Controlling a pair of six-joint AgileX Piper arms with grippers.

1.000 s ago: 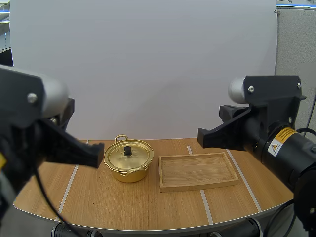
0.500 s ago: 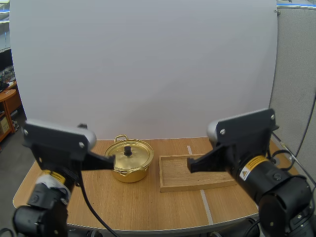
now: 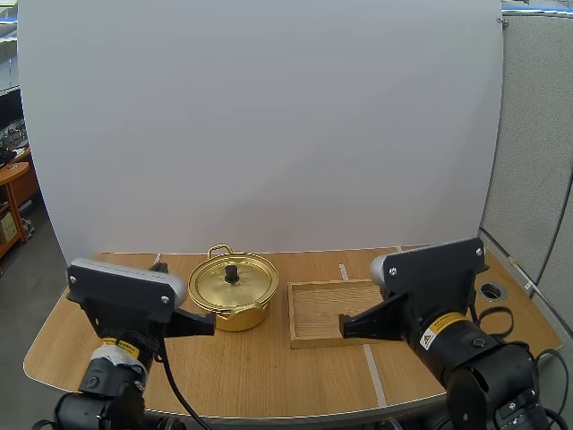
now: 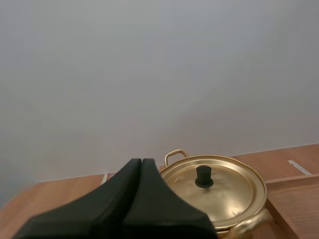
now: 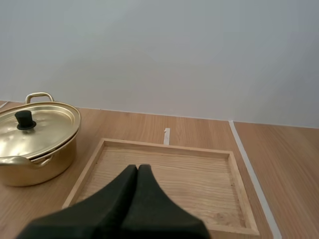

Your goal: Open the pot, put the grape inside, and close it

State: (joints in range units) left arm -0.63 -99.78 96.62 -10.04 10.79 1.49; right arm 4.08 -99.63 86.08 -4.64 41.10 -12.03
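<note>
Going L to R: the black two-fingered left gripper (image 4: 141, 162) is closed on nothing, fingers pressed together into one dark wedge. It hangs over the light wood counter (image 3: 269, 376) w/ the tip aimed at the near left side of the pot. It's close to the pot, but whether it touches I can't tell.

Next is the round gold metal pot (image 3: 233, 294), upright on the counter, left of centre. Its matching gold lid (image 3: 235, 283) is on and seated flat, w/ a small black knob (image 3: 232, 273) in the middle, so no view of what's inside. There's one loop handle on the far side and another on the near side.

Just right of the pot, w/ a small gap between, is the shallow rectangular wooden tray (image 3: 320, 309). What shows of its floor is bare wood grain.

Then the black right gripper (image 5: 137, 168), also closed w/ nothing in it, fingers together, hovers over the tray's near edge.

Count: 1 pot, 1 lid, 1 tray, 2 grippers.
</note>
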